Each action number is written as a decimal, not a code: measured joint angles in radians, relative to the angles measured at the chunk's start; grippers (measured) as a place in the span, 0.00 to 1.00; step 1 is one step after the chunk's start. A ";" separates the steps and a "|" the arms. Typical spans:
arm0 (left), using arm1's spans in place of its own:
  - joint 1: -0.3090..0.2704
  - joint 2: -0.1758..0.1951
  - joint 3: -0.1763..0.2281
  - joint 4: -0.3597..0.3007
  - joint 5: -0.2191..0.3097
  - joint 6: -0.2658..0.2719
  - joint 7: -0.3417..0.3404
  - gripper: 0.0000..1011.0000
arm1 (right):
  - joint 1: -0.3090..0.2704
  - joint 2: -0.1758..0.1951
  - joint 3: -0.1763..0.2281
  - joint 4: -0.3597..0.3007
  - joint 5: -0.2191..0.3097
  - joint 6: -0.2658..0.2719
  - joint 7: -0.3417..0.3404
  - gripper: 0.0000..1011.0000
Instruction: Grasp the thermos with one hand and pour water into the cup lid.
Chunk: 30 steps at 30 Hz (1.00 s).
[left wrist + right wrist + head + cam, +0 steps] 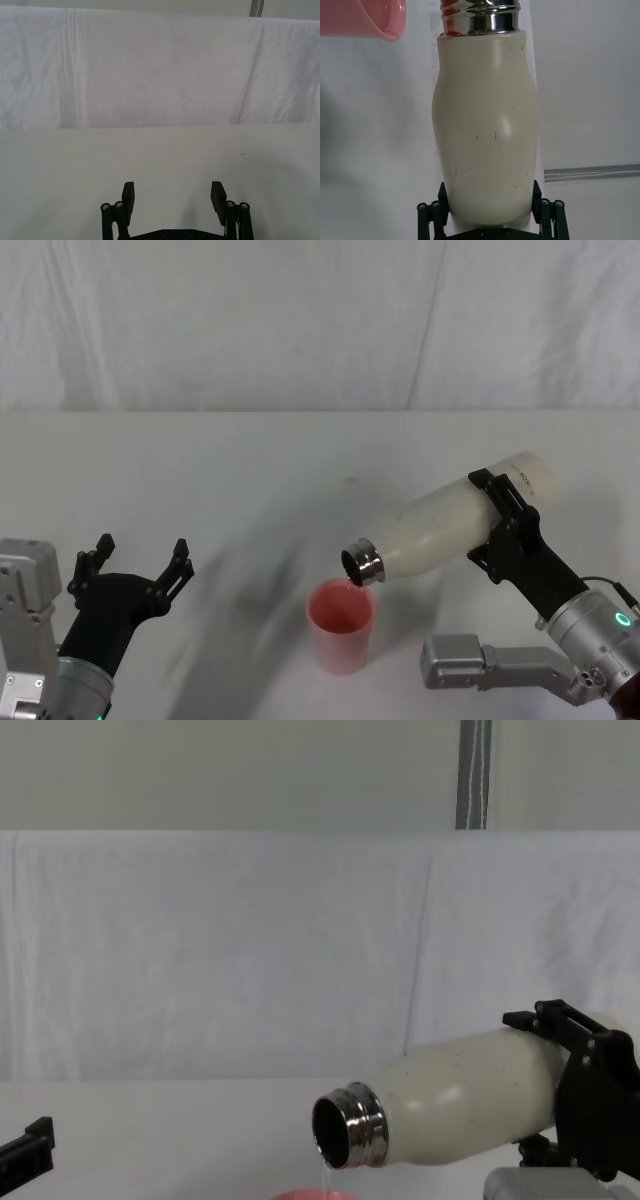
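Observation:
The cream-white thermos (450,525) is held tilted above the table, its steel neck (362,565) pointing down over the pink cup lid (341,625). My right gripper (505,520) is shut on the thermos body near its base. In the chest view a thin stream of water (324,1178) falls from the thermos (460,1105) mouth toward the cup lid's pink rim (315,1196). The right wrist view shows the thermos (487,135) between the jaws, with the cup lid (362,20) to the left of its neck. My left gripper (135,565) rests open at the near left, holding nothing.
The white table (250,470) stretches to a white cloth backdrop (300,320) behind. Bare table lies ahead of the open left gripper (174,195).

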 joint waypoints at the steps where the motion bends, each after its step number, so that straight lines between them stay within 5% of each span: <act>1: 0.000 0.000 0.000 0.000 0.000 0.000 0.000 0.99 | 0.000 0.000 0.000 0.000 0.000 0.000 0.000 0.94; 21: 0.000 0.000 0.000 0.000 0.000 0.000 0.000 0.99 | -0.007 -0.003 0.001 -0.001 0.002 0.001 -0.002 0.94; 30: 0.000 0.000 0.000 0.000 0.000 0.000 0.000 0.99 | -0.015 -0.011 0.015 -0.010 0.044 -0.014 0.003 0.94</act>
